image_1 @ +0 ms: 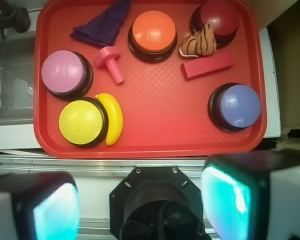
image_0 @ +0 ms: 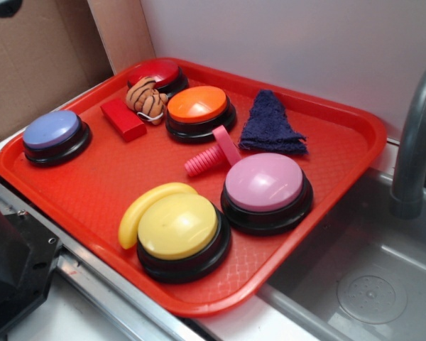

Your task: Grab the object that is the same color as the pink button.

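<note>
A small bright pink toy bolt (image_0: 211, 152) (image_1: 111, 62) lies on its side on the red tray (image_0: 92, 192) (image_1: 160, 130), between the pink button (image_0: 265, 186) (image_1: 65, 72) and the orange button (image_0: 197, 106) (image_1: 152, 32). In the wrist view my gripper (image_1: 140, 200) hangs high above the tray's near edge, well short of the bolt. Its two teal pads stand wide apart with nothing between them. The exterior view shows just the tip of a gripper finger, in its top left corner.
Also on the tray: a yellow button (image_0: 179, 231) with a yellow banana (image_0: 145, 206) beside it, a lavender-blue button (image_0: 53, 133), a dark red button (image_0: 156, 73), a red block (image_0: 123, 118), a striped toy (image_0: 146, 98) and a dark blue cloth (image_0: 271, 124). A sink (image_0: 369, 284) with a grey tap (image_0: 415, 142) lies to the right.
</note>
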Robot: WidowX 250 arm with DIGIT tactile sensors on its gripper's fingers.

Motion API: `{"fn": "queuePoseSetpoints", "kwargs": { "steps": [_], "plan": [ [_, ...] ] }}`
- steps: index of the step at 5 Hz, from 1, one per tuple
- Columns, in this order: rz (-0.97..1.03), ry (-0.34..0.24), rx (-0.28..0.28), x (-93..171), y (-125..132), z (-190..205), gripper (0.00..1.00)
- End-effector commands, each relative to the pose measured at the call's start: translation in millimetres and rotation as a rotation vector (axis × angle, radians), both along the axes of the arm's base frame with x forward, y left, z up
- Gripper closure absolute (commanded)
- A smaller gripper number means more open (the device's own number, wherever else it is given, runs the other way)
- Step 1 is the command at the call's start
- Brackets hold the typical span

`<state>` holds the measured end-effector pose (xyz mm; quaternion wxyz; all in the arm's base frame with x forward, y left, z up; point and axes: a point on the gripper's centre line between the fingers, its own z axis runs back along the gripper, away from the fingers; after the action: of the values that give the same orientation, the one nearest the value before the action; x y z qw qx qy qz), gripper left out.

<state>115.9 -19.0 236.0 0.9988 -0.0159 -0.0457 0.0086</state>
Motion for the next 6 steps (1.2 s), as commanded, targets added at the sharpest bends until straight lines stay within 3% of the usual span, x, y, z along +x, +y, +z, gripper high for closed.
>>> {"fn": "queuePoseSetpoints", "kwargs": {
  "steps": [1,2,4,6],
  "plan": [
    [0.000,0.000,0.000,0,0,0,0.00],
    [0.096,0.015,-0.049,14,-8,-7,0.00],
    [0.344,0.025,-0.084,59,-22,-31,0.00],
    [0.675,-0.016,-0.119,100,-38,-63,0.00]
  ]
}}
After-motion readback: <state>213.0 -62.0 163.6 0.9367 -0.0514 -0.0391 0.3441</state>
